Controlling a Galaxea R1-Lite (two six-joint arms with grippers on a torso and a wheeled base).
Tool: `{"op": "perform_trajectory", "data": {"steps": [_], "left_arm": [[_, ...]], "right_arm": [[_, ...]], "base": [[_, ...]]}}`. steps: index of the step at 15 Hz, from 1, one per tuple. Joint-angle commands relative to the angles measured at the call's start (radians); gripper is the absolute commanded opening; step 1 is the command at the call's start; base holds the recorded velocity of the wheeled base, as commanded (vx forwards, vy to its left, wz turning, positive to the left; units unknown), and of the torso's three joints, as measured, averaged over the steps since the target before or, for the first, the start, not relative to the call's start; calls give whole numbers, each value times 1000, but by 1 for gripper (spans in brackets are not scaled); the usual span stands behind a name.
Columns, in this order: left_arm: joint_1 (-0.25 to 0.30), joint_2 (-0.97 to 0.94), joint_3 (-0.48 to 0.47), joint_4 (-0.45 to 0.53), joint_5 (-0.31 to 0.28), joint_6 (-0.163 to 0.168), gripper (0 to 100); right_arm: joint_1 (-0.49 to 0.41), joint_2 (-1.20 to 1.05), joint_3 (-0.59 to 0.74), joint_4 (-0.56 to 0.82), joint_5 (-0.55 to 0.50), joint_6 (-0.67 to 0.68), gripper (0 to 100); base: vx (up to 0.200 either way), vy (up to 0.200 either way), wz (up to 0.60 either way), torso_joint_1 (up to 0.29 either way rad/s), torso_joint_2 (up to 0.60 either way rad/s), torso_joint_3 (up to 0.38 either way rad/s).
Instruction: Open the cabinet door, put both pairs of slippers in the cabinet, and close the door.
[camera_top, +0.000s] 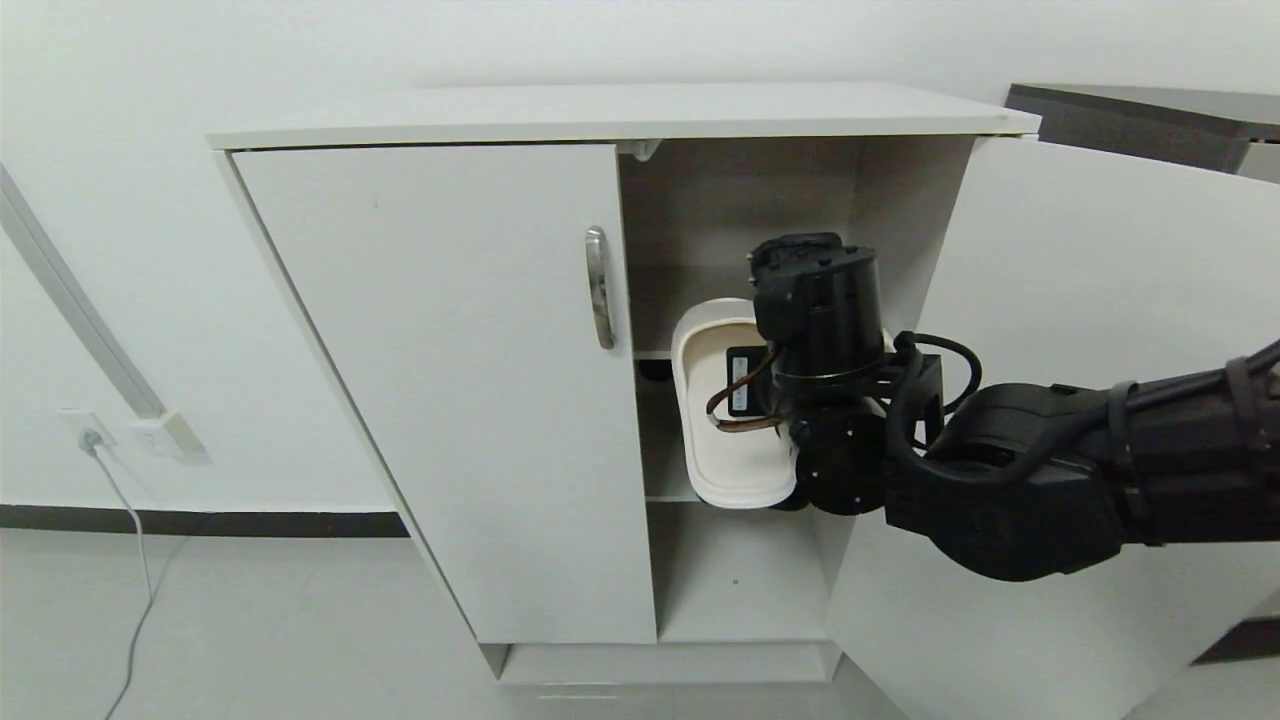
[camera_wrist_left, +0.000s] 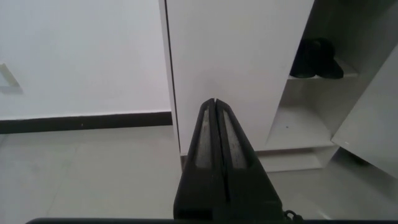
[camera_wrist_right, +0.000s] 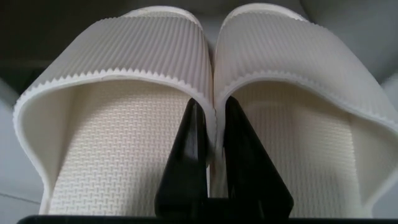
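Pair of cream ribbed foam slippers (camera_wrist_right: 143, 74), inner edges pinched between right jaws | white wooden cabinet (camera_top: 620, 110), open right compartment just ahead of those jaws | left jaws pressed flat together, closed left door (camera_top: 440, 380) ahead

Bright, even light falls from above and in front on the white cabinet (camera_top: 620, 110) and the wall (camera_top: 150, 100), and the shadows are soft. The open right compartment is dimmer, darkest under the top board and toward its far wall. In the head view the cabinet's sides slant and bow slightly toward the edges, and in the right wrist view the white slippers (camera_wrist_right: 124, 143) are softly lit at the near end, against a dark far interior.
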Motion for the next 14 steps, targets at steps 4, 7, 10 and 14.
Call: {"op": "perform_trajectory", "data": {"steps": [4, 7, 10, 14], "left_arm": [[0, 0, 0, 0, 1, 0, 0], [0, 0, 0, -1, 1, -2, 0], [0, 0, 0, -1, 1, -2, 0], [0, 0, 0, -1, 1, 0, 0]], "right_arm": [[-1, -6, -1, 0, 43, -14, 0], [-1, -3, -12, 6, 108, -15, 0], [-15, 24, -70, 46, 118, -18, 0], [-50, 81, -204, 127, 118, -14, 0]], "base": [[200, 0, 0, 4, 0, 0], [0, 0, 0, 0, 0, 0], [0, 0, 0, 0, 0, 0], [0, 0, 0, 0, 0, 0]]}}
